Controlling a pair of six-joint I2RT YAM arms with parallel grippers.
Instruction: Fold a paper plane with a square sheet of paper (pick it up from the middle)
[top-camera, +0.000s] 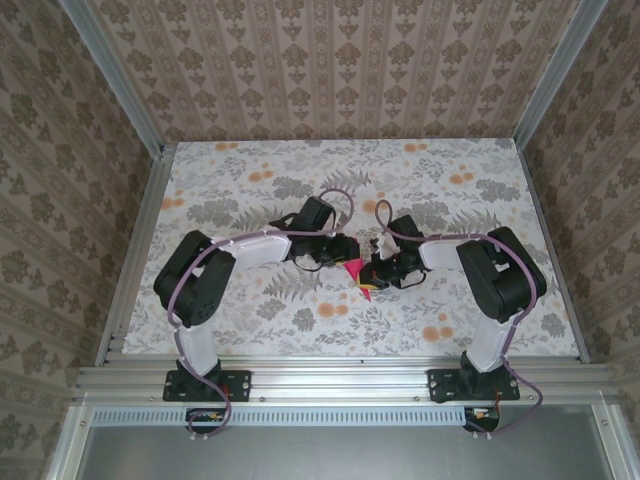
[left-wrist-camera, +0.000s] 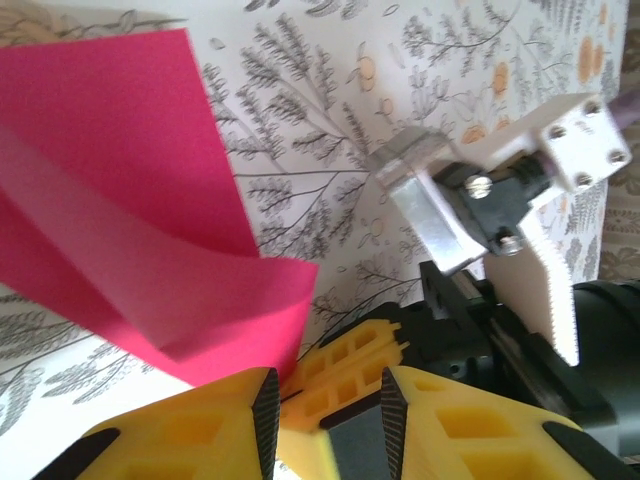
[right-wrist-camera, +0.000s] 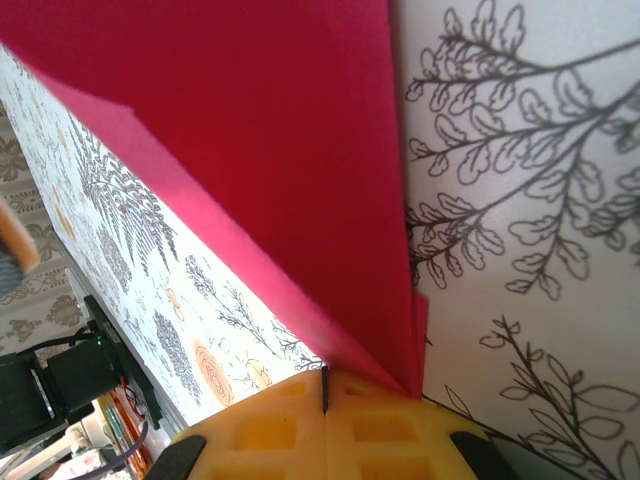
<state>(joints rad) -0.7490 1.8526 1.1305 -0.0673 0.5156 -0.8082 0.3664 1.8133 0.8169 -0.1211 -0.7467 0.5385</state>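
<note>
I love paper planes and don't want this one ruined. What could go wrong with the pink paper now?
The right gripper pinches the paper by just a small tip, so it might slip out or tear there. The left gripper is open beside the paper and very close to the right one. They could bump, or it could grab the loose flap crookedly and spoil the crease.
</note>
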